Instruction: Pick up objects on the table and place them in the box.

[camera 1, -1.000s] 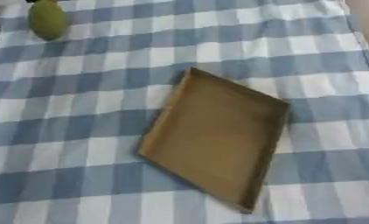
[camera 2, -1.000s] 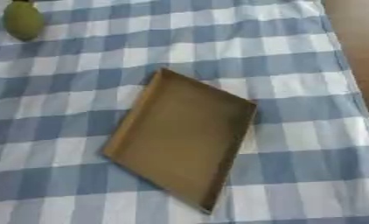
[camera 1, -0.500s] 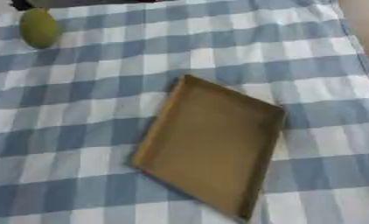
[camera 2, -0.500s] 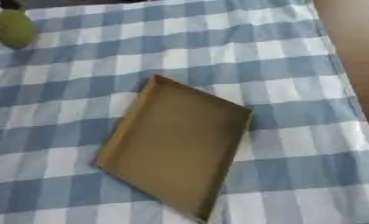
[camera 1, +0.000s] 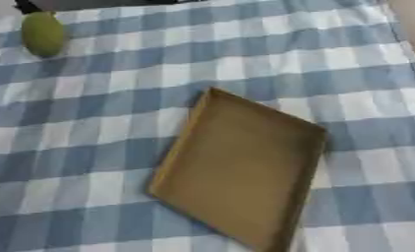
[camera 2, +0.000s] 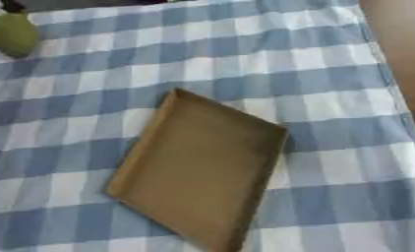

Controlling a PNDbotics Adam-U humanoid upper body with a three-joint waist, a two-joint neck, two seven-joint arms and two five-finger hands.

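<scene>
Brown shallow box (camera 1: 237,170) mid-table, green fruit (camera 1: 43,34) far-left corner, no hand visible

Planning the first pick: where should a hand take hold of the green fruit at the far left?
Probably across the middle of the green fruit, from above: it is rounded, lies free on the checked cloth, and nothing crowds its sides.

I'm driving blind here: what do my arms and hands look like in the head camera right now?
Neither hand or arm shows in either eye view, so nothing of their colour, shape or cabling can be told. In view are mainly the shallow brown cardboard box, with nothing in it, on the blue and white checked tablecloth, and a green oval fruit at the far left.
</scene>
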